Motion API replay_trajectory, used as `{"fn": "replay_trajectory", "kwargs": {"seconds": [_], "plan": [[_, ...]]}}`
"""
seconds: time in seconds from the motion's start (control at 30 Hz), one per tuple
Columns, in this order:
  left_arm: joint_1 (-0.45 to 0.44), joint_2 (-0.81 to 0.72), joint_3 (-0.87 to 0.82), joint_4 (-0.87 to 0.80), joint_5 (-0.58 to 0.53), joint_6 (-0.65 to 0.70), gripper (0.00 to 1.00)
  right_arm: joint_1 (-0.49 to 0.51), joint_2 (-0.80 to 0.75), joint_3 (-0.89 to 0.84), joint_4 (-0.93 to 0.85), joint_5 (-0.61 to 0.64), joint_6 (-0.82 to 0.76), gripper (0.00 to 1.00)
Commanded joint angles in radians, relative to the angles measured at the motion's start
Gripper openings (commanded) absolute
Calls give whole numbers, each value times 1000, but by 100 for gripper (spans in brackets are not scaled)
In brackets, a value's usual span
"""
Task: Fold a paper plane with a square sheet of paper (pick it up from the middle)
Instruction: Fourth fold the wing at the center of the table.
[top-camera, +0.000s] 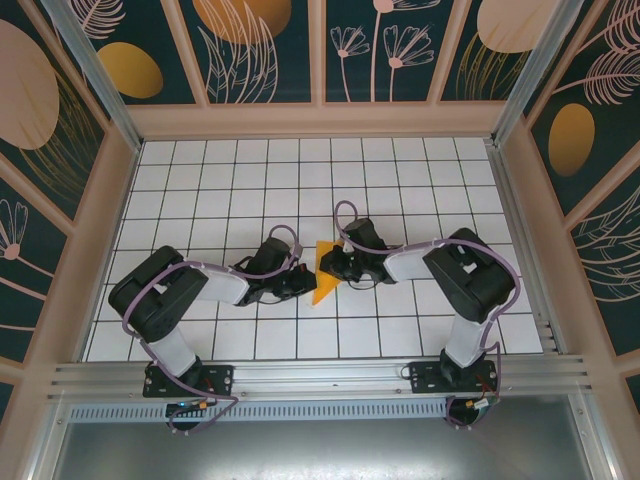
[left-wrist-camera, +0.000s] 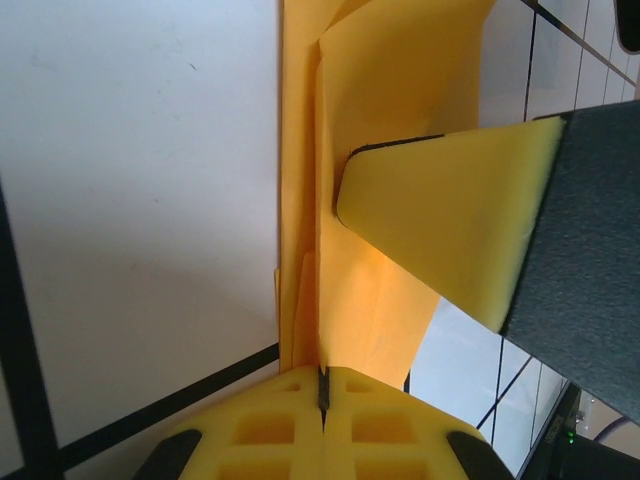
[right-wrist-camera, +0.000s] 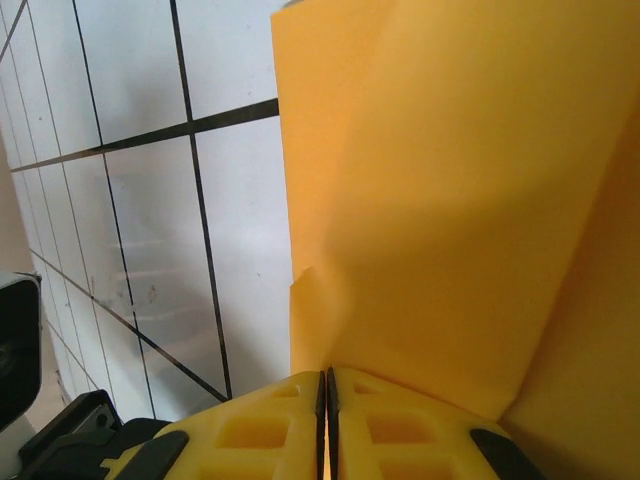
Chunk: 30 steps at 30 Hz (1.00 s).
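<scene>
The patterned walls (top-camera: 250, 50), dark with orange ovals and pale leaves, are seen closing in three sides. Below them the white grid-tiled tabletop (top-camera: 200, 180) is spread out, with an aluminium rail (top-camera: 320, 375) run along its near edge. The left arm (top-camera: 165, 295) and the right arm (top-camera: 470, 275) are both bent inward from their bases, and their wrists are brought almost together at the middle of the tabletop.

Between them the folded orange-yellow paper sheet (top-camera: 326, 275) is found, shown from above as a narrow pointed shape with its tip toward the near edge. Whether it rests on the tiles cannot be told.

Now the left end effector (top-camera: 303, 284): in the left wrist view its yellow fingers are pressed together with the paper's layered edge pinched between them, and several folds can be made out running away from the grip. A yellow pad (left-wrist-camera: 450, 230) of the other arm is seen laid against the same paper just beyond.

And the right end effector (top-camera: 335, 266): in the right wrist view its fingers are likewise clamped on the paper's lower edge, a broad flat face of it rising up in front.
</scene>
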<state>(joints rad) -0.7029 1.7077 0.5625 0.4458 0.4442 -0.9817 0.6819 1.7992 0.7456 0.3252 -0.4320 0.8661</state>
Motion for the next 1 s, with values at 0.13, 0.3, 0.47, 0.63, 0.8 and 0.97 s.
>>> {"fn": "replay_trajectory", "kwargs": {"seconds": [0.13,0.3,0.47,0.63,0.8,0.97], "plan": [[-2,12,-13,-28,-21,1,6,7,34,-2,-61,55,-15,13],[-2,-36,-26,-25,-12,5,13,4,34,-12,-56,61,-11,12],[-2,-66,-37,-36,-6,13,17,4,35,-19,-49,62,-3,12],[-2,-37,-24,-45,17,21,16,4,32,-18,-52,61,-4,12],[-2,-26,-10,-108,9,49,14,4,30,-21,-58,68,-3,13],[-3,-5,9,-170,-1,82,13,3,38,-21,-58,72,-2,13]]}}
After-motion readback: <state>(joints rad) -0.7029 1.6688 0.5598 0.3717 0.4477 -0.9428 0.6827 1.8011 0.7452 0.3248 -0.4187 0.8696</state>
